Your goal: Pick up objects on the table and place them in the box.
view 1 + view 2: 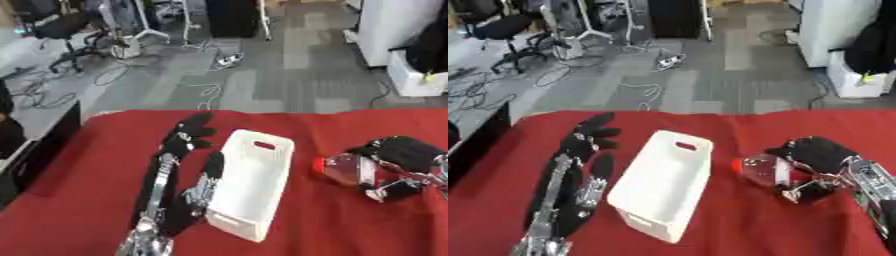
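- The left hand (188, 145) is held up above the red tablecloth (96, 170) just beside the box's left wall; its fingers are bent and pointing to the right, released and holding nothing; its thumb (210, 172) is in the air, clear of the box.
- The white box (249, 182) is sitting in the middle of the table, set askew with its far end tipped to the right; a handle slot is showing in its far wall; nothing is showing inside it.
- A clear bottle (761, 169) with a red cap (736, 165) is lying on its side to the right of the box, apart from it; the cap is pointing toward the box.
- The right hand (820, 155) is reaching in from the right edge and is grasping the bottle; its black fingers are curling over the bottle's far end and top, so that the bottle is sticking out leftward from the hand.
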{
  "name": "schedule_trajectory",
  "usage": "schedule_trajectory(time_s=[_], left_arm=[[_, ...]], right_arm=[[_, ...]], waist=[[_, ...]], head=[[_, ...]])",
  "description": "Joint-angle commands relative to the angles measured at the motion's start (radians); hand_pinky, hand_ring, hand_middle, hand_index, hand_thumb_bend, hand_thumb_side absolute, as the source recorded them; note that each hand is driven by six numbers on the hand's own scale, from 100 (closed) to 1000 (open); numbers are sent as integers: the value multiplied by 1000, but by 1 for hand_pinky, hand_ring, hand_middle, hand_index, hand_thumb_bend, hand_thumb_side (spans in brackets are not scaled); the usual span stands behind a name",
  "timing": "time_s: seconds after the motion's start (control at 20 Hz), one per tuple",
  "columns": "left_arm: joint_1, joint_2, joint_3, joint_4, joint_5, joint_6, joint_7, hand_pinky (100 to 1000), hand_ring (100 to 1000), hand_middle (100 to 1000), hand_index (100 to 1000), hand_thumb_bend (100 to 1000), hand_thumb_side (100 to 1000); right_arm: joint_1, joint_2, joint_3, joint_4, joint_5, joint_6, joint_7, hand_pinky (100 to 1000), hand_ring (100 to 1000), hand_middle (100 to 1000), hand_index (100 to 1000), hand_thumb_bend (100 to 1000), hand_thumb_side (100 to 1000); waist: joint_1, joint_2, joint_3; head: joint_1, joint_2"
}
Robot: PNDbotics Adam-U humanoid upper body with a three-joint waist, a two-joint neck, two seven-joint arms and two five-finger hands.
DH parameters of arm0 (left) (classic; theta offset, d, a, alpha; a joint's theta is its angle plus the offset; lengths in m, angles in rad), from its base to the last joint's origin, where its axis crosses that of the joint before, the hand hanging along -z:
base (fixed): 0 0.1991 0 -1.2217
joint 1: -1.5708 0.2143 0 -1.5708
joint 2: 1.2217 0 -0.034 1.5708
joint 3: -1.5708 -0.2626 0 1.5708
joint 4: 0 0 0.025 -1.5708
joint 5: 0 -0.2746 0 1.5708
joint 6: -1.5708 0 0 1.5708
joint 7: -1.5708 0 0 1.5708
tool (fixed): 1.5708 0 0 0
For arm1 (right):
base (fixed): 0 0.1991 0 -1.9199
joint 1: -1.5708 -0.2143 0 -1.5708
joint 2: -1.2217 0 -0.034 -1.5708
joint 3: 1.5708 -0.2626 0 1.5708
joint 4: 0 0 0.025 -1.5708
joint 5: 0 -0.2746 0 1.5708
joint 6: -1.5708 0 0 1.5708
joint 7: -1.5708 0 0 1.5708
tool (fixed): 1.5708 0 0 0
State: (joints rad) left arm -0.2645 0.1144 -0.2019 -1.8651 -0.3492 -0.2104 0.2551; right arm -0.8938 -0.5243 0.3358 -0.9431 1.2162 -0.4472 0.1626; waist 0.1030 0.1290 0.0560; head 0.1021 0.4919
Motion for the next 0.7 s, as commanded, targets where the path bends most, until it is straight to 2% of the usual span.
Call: schedule_trajectory(time_s=[0.05, 0.35, 0.7], left_arm=[[0, 19, 9, -7, -7, 1, 3, 678, 776, 820, 884, 268, 783], [14, 31, 13, 2, -13, 1, 7, 678, 776, 820, 885, 269, 783], [24, 43, 12, 9, -18, -1, 6, 678, 776, 819, 885, 270, 783]], right_arm=[[-52, -37, 0, -52, -17, -5, 9, 100, 184, 325, 664, 175, 474], [-95, -63, 32, -111, -44, -15, 56, 100, 198, 339, 677, 186, 472], [-149, -68, 59, -125, -42, -36, 88, 100, 213, 353, 689, 202, 470]], waist=[[-10, -30, -5], [-26, -56, -32], [-48, -71, -49]], head=[[15, 6], [29, -4], [41, -28]])
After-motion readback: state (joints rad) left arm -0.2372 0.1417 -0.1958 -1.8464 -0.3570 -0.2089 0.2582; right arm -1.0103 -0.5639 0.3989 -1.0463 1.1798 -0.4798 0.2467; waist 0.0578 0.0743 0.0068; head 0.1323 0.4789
